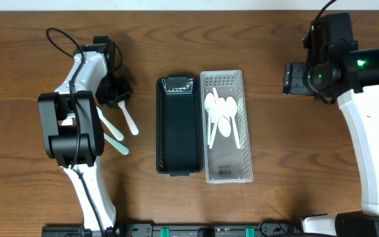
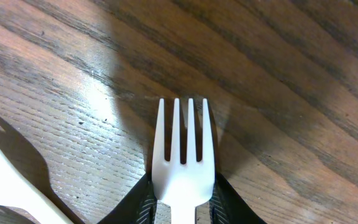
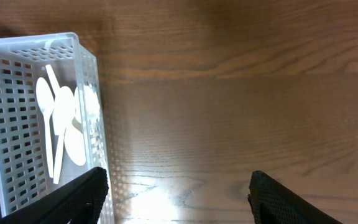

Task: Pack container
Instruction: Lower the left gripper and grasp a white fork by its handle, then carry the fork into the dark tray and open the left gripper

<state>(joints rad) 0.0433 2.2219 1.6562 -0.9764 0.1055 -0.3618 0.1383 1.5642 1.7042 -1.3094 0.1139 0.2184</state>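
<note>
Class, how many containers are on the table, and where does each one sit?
2. The black container sits mid-table. The white slotted basket lies close beside it, just right of it in the overhead view, with white spoons inside. None seems hidden.

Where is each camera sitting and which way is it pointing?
Overhead: above the table, looking straight down; left arm, right arm, tray, basket of spoons.
Left wrist: on the left arm, looking down past the left end effector flanking a fork.
Right wrist: on the right arm, looking down; the open right end effector frames bare table.
Shared: overhead and right wrist both show the basket and spoons.
</note>
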